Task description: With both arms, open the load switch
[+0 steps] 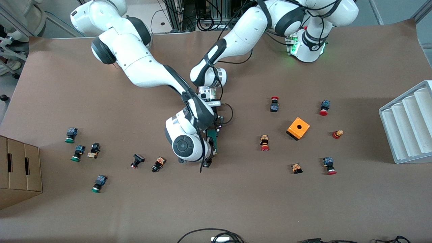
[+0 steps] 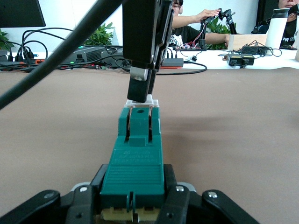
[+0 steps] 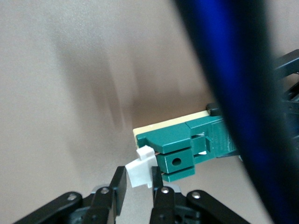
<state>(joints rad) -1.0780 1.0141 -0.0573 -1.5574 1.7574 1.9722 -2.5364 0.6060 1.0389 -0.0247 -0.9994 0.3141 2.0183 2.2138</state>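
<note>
Near the middle of the bench (image 1: 236, 202), the left hand (image 2: 135, 205) grips the load switch (image 2: 136, 158) at one end; the right hand (image 3: 138, 186) pinches its white block (image 3: 140, 169).

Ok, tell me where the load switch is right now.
The load switch is mid-table, held in the left tool, with the right tool pinching its white block; nearest on the table is a push button.

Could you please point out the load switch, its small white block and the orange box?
load switch (image 2: 134, 170), left wrist view, on its green top face.
white block (image 3: 140, 169), right wrist view, on its side face.
orange box (image 1: 298, 128), front view, on its top beside the hole.
</note>
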